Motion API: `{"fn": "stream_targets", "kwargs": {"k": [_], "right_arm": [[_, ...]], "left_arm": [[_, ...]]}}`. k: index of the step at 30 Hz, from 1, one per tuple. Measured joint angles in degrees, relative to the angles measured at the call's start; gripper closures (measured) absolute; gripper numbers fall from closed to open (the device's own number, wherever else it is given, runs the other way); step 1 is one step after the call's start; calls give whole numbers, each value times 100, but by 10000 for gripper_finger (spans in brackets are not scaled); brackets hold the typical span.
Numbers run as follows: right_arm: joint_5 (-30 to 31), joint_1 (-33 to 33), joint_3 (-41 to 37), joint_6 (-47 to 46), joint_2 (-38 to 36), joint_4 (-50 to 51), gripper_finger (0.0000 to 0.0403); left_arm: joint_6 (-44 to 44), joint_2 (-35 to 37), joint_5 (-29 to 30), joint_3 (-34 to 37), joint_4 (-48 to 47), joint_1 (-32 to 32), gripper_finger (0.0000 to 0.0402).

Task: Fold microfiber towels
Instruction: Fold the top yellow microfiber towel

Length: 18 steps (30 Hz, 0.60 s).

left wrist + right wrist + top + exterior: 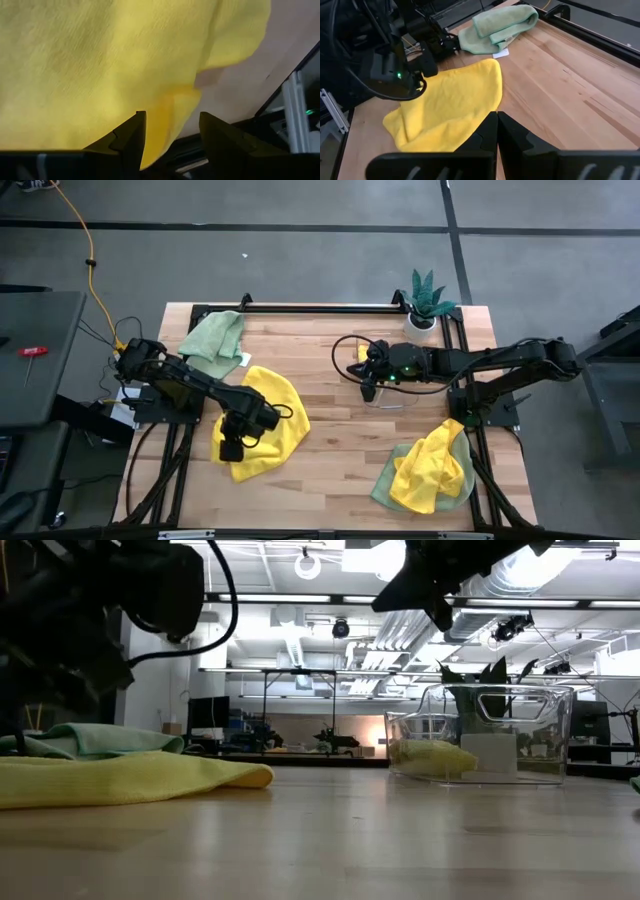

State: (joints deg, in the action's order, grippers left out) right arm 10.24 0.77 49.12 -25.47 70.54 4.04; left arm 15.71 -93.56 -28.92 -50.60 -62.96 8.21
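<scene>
Risk: missed or doubled pinch on yellow towel (268, 420).

Spread loosely under left gripper (232, 448), near edge between parted fingers (127, 145), nothing clamped. Likely to bunch or catch two layers if closed on this curled edge. Beyond it: sage towel (213, 337), folded. Well apart: right gripper (368, 385), fingers shut and empty, over clear bin (480, 735); yellow-on-green pile (430, 470); potted plant (425, 300). Nothing obstructing table (340, 450).
</scene>
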Motion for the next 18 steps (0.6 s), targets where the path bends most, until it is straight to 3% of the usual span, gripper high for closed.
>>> {"fn": "stream_targets", "kwargs": {"k": [10, 18], "right_arm": [[-1, -1, 0, 0, 0, 23, 402], [74, 1, 0, 2, 0, 95, 402]], "left_arm": [[374, -2, -384, 360, 91, 139, 228], [535, -4, -2016, 362, 437, 383, 228]]}}
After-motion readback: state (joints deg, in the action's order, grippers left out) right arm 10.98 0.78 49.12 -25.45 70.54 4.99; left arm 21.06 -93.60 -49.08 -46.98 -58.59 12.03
